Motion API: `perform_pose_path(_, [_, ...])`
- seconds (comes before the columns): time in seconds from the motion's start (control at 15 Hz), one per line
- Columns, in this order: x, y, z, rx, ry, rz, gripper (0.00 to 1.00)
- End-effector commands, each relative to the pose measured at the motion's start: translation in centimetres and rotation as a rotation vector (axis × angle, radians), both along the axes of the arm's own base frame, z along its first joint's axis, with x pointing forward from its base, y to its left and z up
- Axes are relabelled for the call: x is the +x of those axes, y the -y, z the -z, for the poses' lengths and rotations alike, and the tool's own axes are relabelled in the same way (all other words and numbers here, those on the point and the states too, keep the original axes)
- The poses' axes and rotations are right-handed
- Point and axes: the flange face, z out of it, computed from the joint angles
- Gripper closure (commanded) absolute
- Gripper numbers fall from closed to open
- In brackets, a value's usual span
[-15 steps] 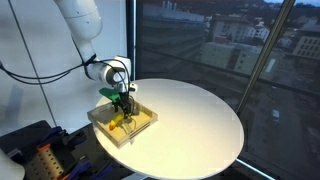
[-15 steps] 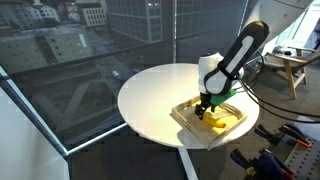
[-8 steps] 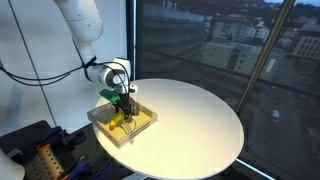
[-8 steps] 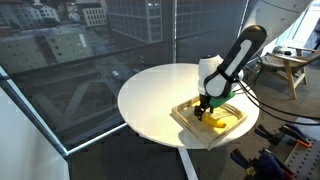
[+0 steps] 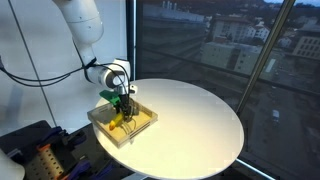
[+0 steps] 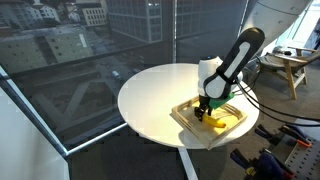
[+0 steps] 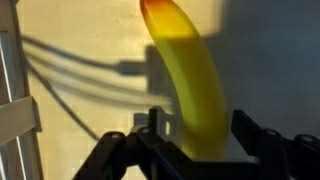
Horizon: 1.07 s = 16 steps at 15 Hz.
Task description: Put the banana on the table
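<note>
The yellow banana (image 7: 188,70) lies flat on the floor of the shallow beige tray (image 5: 142,127), which sits on the round white table (image 5: 195,115). In the wrist view the banana runs up between my two dark fingers, with a small gap on each side. My gripper (image 7: 200,130) is open and straddles the banana's near end, low inside the tray. In both exterior views the gripper (image 5: 122,110) (image 6: 203,111) points down into the tray (image 6: 236,124), and the banana (image 6: 212,122) shows only partly beneath it. The table (image 6: 150,92) extends beyond the tray.
The tray sits at the table's edge nearest the robot base. Green and dark small parts show on the gripper in an exterior view (image 5: 112,95). Large windows stand behind the table. Cables cast shadows on the tray floor (image 7: 80,80).
</note>
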Motion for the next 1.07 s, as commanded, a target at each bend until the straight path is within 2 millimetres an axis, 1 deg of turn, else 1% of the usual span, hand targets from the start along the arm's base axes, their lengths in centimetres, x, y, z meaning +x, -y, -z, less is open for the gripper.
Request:
perform_pose_path(0.0, [0.4,0.0,-0.1,-0.008,-0.009,0.018,0.55])
perform_pose_path(0.07, [0.3,0.0,-0.2,-0.004,-0.028,0.007,0.64])
perform_pose_path(0.2, [0.0,0.1,-0.6,-0.008,-0.075,-0.002,0.79])
perform_pose_path(0.27, [0.0,0.2,-0.8,-0.005,-0.097,-0.011,0.84])
perform_pose_path(0.53, [0.0,0.5,-2.4,-0.02,-0.171,-0.027,0.84])
perform_pose_path(1.0, [0.8,0.6,-5.1,-0.028,-0.169,-0.023,0.84])
